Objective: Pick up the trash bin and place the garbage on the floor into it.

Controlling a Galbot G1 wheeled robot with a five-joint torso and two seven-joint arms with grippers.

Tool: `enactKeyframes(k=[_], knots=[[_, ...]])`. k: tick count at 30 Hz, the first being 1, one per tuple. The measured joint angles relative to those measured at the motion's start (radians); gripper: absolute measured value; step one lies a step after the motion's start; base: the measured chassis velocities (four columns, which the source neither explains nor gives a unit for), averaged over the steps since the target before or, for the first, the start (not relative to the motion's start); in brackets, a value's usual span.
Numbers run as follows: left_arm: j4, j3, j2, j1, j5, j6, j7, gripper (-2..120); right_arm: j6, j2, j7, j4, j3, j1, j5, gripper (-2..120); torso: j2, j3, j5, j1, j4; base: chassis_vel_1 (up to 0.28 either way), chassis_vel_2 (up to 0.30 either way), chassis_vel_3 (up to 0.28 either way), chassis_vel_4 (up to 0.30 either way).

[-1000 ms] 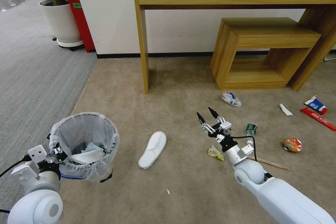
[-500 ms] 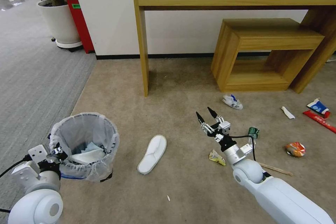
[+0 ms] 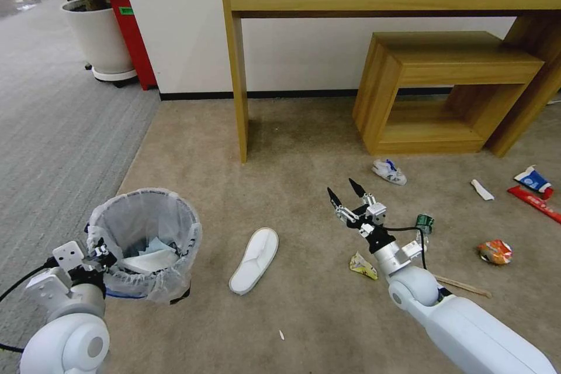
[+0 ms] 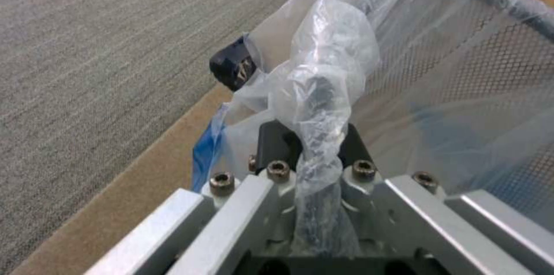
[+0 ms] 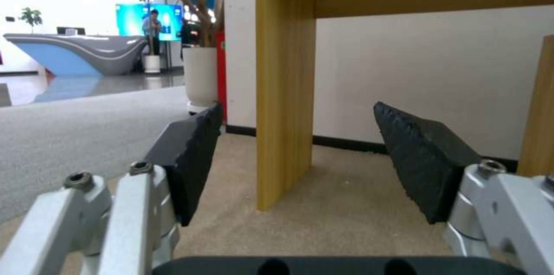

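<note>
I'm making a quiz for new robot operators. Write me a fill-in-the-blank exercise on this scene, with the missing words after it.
1. The left gripper is shut on the rim of the small round black trash bin, lined with a ____ bag.
2. The right gripper hangs with jaws ____.
3. The white slipper lies on the beige carpet floor between the bin and the ____ gripper.

Missing words: plastic; open; right
</note>
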Motion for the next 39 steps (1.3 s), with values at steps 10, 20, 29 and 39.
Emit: enactKeyframes(k=[10, 20, 29, 39], knots=[[0.007, 0.002, -0.002, -0.002, 0.000, 0.000, -0.001, 3, 0.006, 0.002, 0.004, -0.010, -0.014, 0.005, -0.002, 75, 0.000, 0.000, 0.0000, 0.000, 0.0000, 0.000, 0.000, 0.000, 0.000], [0.010, 0.014, -0.011, 0.002, 0.013, 0.000, -0.001, 3, -0.106, -0.014, 0.049, 0.042, -0.073, 0.007, 0.201, 99, 0.000, 0.000, -0.0001, 0.000, -0.0001, 0.000, 0.000, 0.000, 0.000], [0.011, 0.013, -0.040, 0.011, 0.031, -0.007, -0.001, 3, -0.274, 0.099, 0.239, -0.032, -0.364, 0.163, 0.447, 95, 0.000, 0.000, -0.0001, 0.000, 0.0000, 0.000, 0.000, 0.000, 0.000], [0.015, 0.008, -0.062, 0.016, 0.042, -0.017, 0.002, 3, -0.325, 0.302, 0.349, -0.160, -0.509, 0.264, 0.548, 93, 0.000, 0.000, 0.0001, 0.000, 0.0003, 0.000, 0.000, 0.000, 0.000]])
